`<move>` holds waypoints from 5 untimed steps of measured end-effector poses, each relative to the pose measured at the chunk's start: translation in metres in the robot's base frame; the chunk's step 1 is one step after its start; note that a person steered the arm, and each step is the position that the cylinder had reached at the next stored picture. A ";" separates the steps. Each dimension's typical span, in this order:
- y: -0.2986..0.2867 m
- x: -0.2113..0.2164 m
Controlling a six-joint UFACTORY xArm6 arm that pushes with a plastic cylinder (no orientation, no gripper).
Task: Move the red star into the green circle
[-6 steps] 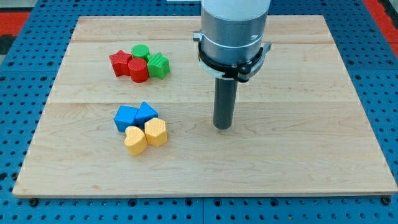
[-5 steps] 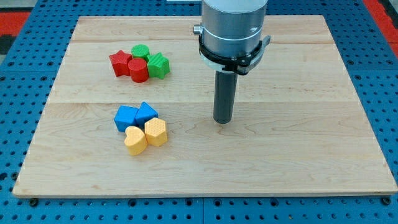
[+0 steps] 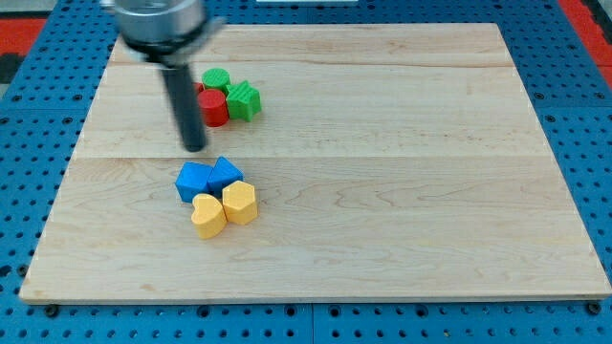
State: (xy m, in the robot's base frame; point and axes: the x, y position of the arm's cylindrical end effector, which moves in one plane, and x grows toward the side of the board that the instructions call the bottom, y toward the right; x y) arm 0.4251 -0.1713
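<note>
My tip (image 3: 194, 148) is moving low over the board just below the red and green cluster at the view's upper left, and just above the blue blocks. The rod stands in front of the red star, so only a sliver of it (image 3: 201, 90) shows at the rod's right edge. The green circle (image 3: 216, 78) sits at the top of that cluster. A red cylinder (image 3: 214, 109) lies below the circle, with a green star (image 3: 245, 99) to its right. I cannot tell whether the red star touches the green circle.
Two blue blocks (image 3: 193, 181) (image 3: 226, 174) and two yellow blocks, a heart (image 3: 207, 216) and a hexagonal one (image 3: 240, 203), form a tight cluster below my tip. The wooden board (image 3: 402, 220) lies on a blue pegboard.
My tip has swept from the board's middle far to the view's left and slightly up, and now is in front of the red star. No block has visibly moved.
</note>
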 end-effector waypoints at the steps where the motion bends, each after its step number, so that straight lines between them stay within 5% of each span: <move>1: -0.056 -0.024; 2: -0.058 -0.067; 5: 0.087 -0.066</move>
